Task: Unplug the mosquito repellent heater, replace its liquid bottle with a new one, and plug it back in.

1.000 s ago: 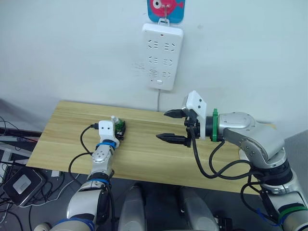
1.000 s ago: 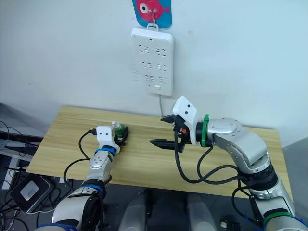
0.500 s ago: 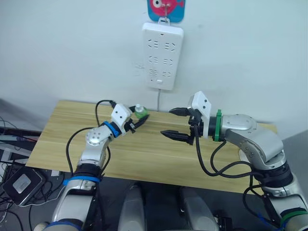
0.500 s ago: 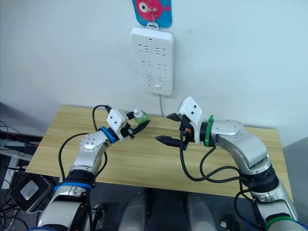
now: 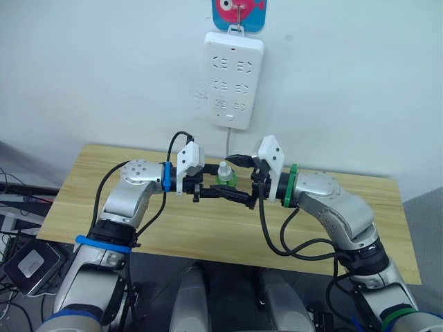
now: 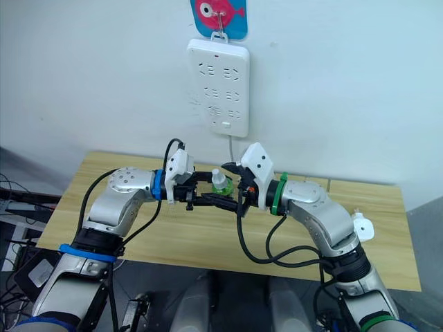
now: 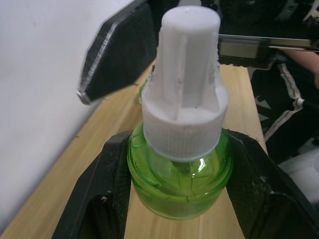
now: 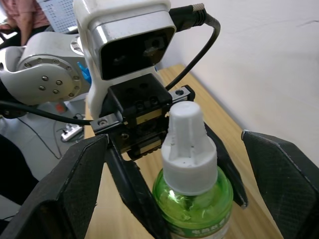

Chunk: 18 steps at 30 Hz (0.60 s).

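White wall is rising behind a wooden counter (image 5: 97,180), with a white power strip (image 5: 233,81) hanging on it under a blue card showing a pink fish (image 5: 239,14), its cord dropping behind the counter's far edge.

Above the middle of the counter the two arms are meeting. The left gripper (image 5: 208,188) is holding a green liquid bottle (image 5: 223,176) upright, its jaws clamped on the round green body while the white ribbed cap (image 7: 187,84) is sticking up above them. The right gripper (image 5: 239,181) is facing it from the opposite side, its jaws spread wide with one finger (image 8: 57,186) standing on either side of the bottle without touching it.

The mosquito repellent heater (image 6: 362,226), a small white rounded block, is lying on the counter's right part, well apart from the bottle and beside the right arm's elbow.
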Motion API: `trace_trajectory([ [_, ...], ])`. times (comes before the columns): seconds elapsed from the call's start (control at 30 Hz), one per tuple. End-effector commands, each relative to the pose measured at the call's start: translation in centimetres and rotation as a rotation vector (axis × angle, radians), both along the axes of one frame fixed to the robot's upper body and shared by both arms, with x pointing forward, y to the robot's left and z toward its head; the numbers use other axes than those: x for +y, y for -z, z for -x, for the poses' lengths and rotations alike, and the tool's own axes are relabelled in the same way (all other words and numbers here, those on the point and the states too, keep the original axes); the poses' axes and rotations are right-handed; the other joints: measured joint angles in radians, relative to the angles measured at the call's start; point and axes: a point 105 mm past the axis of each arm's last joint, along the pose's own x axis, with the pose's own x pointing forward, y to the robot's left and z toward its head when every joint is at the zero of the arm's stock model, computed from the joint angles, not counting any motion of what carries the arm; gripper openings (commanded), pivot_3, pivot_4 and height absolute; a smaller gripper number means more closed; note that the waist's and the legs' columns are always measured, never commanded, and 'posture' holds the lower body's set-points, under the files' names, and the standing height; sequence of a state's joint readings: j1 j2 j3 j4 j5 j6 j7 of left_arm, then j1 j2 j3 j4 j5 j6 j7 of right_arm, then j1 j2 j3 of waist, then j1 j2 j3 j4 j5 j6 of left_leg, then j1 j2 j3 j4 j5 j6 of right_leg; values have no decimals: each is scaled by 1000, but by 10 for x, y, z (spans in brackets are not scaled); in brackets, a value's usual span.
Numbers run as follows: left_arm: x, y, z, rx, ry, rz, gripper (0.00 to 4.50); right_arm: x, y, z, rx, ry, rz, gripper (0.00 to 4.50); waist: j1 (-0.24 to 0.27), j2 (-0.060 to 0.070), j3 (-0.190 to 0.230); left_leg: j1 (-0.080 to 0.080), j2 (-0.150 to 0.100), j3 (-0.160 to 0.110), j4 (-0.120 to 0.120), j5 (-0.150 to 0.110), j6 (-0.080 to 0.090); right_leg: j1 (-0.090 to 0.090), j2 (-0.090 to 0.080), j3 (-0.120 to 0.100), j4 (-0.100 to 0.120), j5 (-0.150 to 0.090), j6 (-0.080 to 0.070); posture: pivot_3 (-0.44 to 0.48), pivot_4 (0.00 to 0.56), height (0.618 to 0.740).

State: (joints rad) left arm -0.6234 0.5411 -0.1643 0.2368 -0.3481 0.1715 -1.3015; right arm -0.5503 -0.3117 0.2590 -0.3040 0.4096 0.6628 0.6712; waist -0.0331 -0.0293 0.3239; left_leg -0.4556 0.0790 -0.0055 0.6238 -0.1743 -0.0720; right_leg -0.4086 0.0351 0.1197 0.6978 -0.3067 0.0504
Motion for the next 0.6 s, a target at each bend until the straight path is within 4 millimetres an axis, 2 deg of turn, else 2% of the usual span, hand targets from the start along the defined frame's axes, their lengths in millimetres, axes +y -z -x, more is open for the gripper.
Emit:
trace_trajectory([
  [0.03, -4, -7, 3, -30, 35, 12, 2252, 2, -6, 2, -33, -1, -31, 4120, 0, 0, 0, 0, 0, 0, 0, 0, 0, 0, 0, 0, 0, 0, 0, -36, 300, 740],
  [0.1, -3, -4, 5, -31, 44, 3, 2252, 2, -7, 1, -35, 0, -38, 3614, -1, 0, 0, 0, 1, 0, 0, 0, 0, -1, 0, 0, 0, 0, 0, -36, 300, 740],
  [0.33, 0, -3, 9, -32, 38, 6, 2252, 0, -3, 5, -24, -37, -27, 1069, 0, 0, 0, -1, 0, 0, 0, 0, 0, 0, 0, 0, 0, 0, 0, -10, 303, 740],
  [0.47, -2, -3, 17, -33, 60, 10, 2252, 2, -7, 13, -10, -115, -33, 1016, 0, 0, 0, -1, 0, 0, 0, 0, 0, 0, 0, 0, 1, 0, 0, 12, 302, 740],
  [0.6, -11, -5, 42, -44, 175, -6, 2252, 5, -25, 38, -5, -398, -32, 1016, 2, 0, 0, -1, 0, -1, 0, 0, 0, 0, 0, 0, 0, 0, 0, 39, 298, 740],
])
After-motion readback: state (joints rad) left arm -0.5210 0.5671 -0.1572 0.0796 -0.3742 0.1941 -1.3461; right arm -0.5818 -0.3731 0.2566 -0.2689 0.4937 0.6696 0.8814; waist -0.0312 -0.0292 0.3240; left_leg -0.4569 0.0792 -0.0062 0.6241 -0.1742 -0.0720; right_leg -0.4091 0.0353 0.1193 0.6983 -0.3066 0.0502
